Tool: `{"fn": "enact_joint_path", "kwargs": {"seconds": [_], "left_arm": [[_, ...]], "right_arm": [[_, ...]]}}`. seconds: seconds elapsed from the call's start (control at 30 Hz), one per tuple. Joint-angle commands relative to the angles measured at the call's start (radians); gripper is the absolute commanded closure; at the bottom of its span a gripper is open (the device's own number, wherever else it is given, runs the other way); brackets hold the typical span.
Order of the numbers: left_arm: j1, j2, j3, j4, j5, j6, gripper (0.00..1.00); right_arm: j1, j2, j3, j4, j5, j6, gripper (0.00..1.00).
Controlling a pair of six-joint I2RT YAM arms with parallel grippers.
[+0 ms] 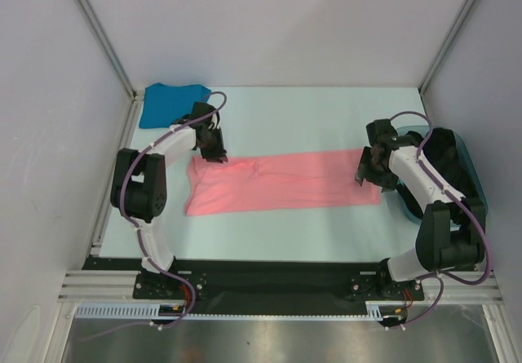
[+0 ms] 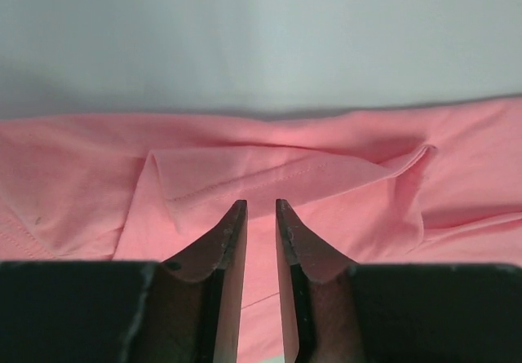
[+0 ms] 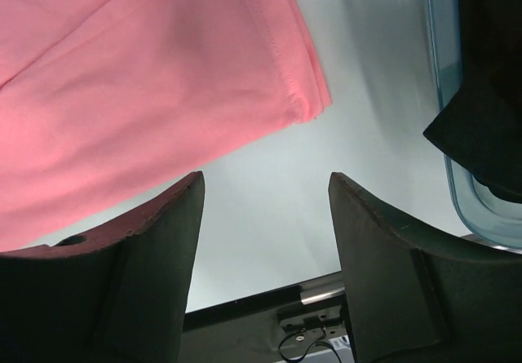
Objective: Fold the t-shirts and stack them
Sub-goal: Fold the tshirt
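The left gripper (image 2: 258, 208), elbow raised, points down onto one end of the pink t-shirt (image 1: 277, 182), jaws narrowly parted; the right gripper (image 3: 265, 179) gapes wide beside the opposite corner.

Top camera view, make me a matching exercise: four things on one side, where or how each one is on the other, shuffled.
1 pink t-shirt
2 blue t-shirt
3 teal plastic tub
4 right gripper

A far left corner
B jaws open
C far right side
D long strip in the middle

Pairs: 1-D, 2-A, 3-C, 4-B
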Motion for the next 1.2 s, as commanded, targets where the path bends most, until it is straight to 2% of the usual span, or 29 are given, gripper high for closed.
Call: {"fn": "enact_joint_path", "kwargs": {"seconds": [0.0, 0.2, 0.5, 0.63, 0.7, 0.87, 1.07, 1.17], "left_arm": [[-0.029, 0.012, 0.033, 0.015, 0.020, -0.018, 0.75], [-0.052, 0.018, 0.021, 0.038, 0.014, -0.047, 0.77], [-0.073, -0.074, -0.117, 0.110, -0.006, -0.082, 0.80], [-0.081, -0.028, -0.106, 0.079, 0.002, -0.094, 0.80], [-0.081, -0.017, -0.103, 0.120, 0.016, -0.091, 0.78], [-0.081, 0.093, 0.097, 0.059, -0.047, -0.045, 0.76], [-0.079, 0.240, 0.336, 0.033, -0.041, -0.009, 0.74], [-0.084, 0.232, 0.391, 0.009, -0.065, 0.016, 0.73]], "right_arm": [[0.002, -0.036, 0.034, -0.031, 0.006, -0.015, 0.32], [0.001, -0.050, 0.028, -0.043, 0.001, -0.020, 0.32], [0.002, -0.075, 0.002, -0.046, -0.007, -0.020, 0.32], [0.004, -0.079, -0.004, -0.046, -0.007, -0.017, 0.32], [0.002, -0.079, 0.001, -0.046, -0.008, -0.018, 0.32], [0.002, -0.081, 0.008, -0.057, -0.016, -0.020, 0.32], [0.005, -0.081, 0.019, -0.072, -0.028, -0.014, 0.32], [0.012, -0.072, 0.033, -0.074, -0.031, -0.015, 0.32]]}}
